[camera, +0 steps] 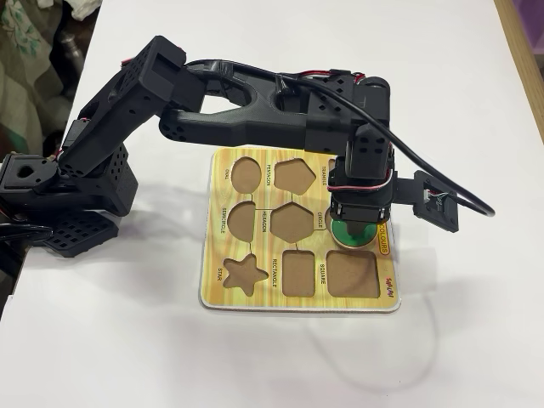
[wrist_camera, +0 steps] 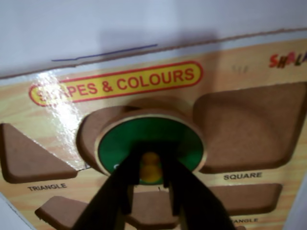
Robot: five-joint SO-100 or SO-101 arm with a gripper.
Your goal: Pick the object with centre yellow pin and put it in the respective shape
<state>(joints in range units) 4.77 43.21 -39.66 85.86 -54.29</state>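
Wrist view shows your claw (wrist_camera: 151, 179) gripping the green disc's (wrist_camera: 120, 148) yellow knob (wrist_camera: 151, 168), slightly off the circle cut-out (wrist_camera: 93, 132).

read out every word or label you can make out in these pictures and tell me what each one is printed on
All print is on the yellow shape board.
"SHAPES & COLOURS": red-edged yellow banner, wrist view.
"TRIANGLE": under the triangle cut-out.
"SQUARE": under the square cut-out.
"...ANGLE": cut off at the bottom edge, by the rectangle cut-out.
"SHA...": red, cut off at the top right.
Fixed view, readable: "STAR", "SQUARE", "HEXAGON", "SEMICIRCLE", "CIRCLE".
Other labels there: too small.
The green disc and gripper: no text.
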